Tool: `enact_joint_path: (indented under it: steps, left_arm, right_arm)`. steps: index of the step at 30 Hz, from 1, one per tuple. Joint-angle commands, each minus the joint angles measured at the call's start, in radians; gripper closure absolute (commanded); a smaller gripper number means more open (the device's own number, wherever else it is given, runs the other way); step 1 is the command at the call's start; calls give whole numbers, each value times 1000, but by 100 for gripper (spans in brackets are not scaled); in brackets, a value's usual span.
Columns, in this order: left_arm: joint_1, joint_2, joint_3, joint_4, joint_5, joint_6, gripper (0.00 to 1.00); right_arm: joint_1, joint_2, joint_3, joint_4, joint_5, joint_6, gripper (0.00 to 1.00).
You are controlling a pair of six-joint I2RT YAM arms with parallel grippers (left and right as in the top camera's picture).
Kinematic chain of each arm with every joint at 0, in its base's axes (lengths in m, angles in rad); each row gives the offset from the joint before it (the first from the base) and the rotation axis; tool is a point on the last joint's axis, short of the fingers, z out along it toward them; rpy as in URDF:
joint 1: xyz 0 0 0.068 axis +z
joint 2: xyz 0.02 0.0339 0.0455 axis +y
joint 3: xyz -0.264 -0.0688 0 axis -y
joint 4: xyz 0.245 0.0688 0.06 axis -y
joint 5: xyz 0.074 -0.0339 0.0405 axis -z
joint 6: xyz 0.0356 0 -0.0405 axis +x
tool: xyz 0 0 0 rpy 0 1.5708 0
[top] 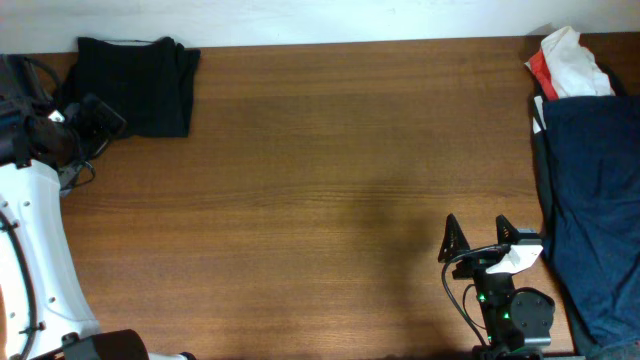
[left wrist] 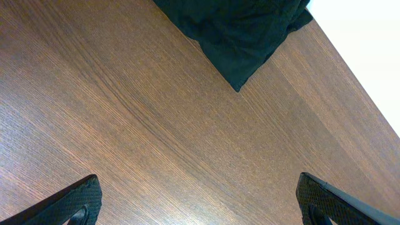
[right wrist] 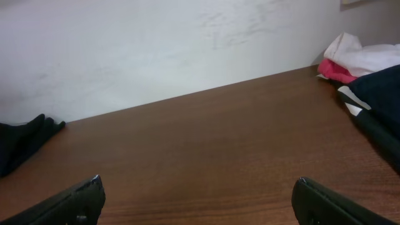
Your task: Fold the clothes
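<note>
A folded black garment [top: 135, 85] lies at the table's far left corner; its corner shows in the left wrist view [left wrist: 240, 34] and its edge in the right wrist view [right wrist: 25, 140]. A pile of unfolded clothes lies at the right edge: a navy garment [top: 590, 190] with a white and red one [top: 570, 65] behind it, both also in the right wrist view [right wrist: 375, 94]. My left gripper [left wrist: 200, 203] is open and empty over bare wood next to the black garment. My right gripper [top: 478, 236] is open and empty near the front edge, left of the navy garment.
The brown wooden table [top: 330, 180] stretches between the two arms. A white wall [right wrist: 156, 44] runs behind its far edge. The left arm's white base and cables [top: 30, 200] stand at the left edge.
</note>
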Motion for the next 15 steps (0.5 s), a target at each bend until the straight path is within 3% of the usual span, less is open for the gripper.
enact_joint_path:
  steps: [1, 15]
  left_arm:
    - [-2, -2, -1, -2, 7, 2, 1]
    - [-7, -30, -1, -7, 6, 2, 1]
  right_arm:
    - [-8, -5, -5, -5, -16, 5, 1]
    - [-8, -5, -5, -5, -16, 5, 1]
